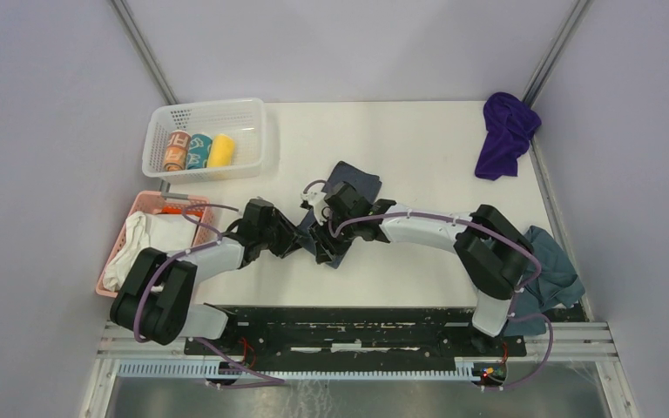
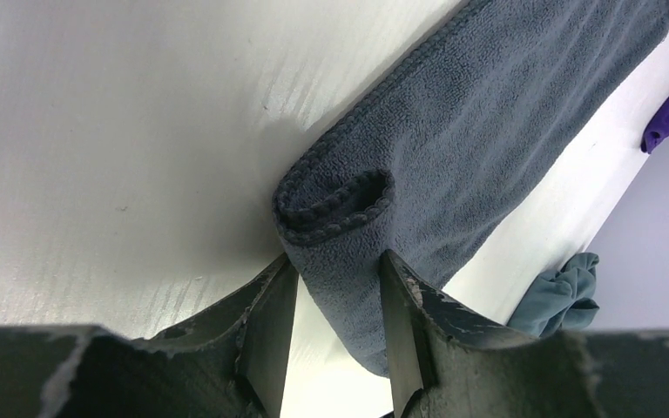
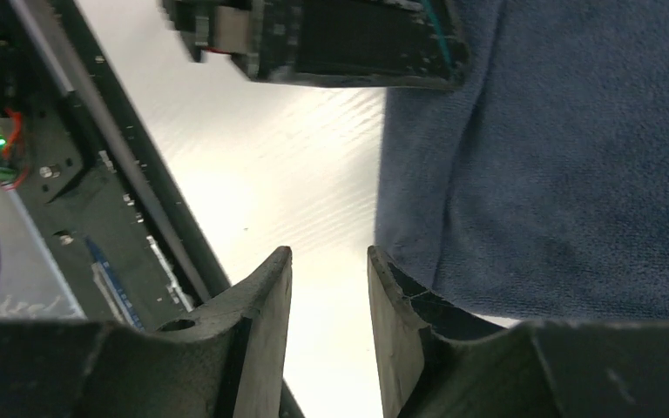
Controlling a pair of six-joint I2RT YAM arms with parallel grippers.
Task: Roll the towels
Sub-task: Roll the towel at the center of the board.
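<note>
The dark grey towel lies mid-table with its near end rolled into a short tube. My left gripper sits at that rolled end; in the left wrist view the cloth fills the gap at the left gripper and touches both fingertips. My right gripper hovers just beside it, open, with only bare table between the fingers of the right gripper; the grey towel lies to the right of them. The purple towel lies crumpled at the far right corner.
A white basket at the far left holds three rolled towels. A pink basket near the left arm holds a white cloth. A teal-grey cloth lies bunched by the right arm's base. The black mounting rail runs along the near edge.
</note>
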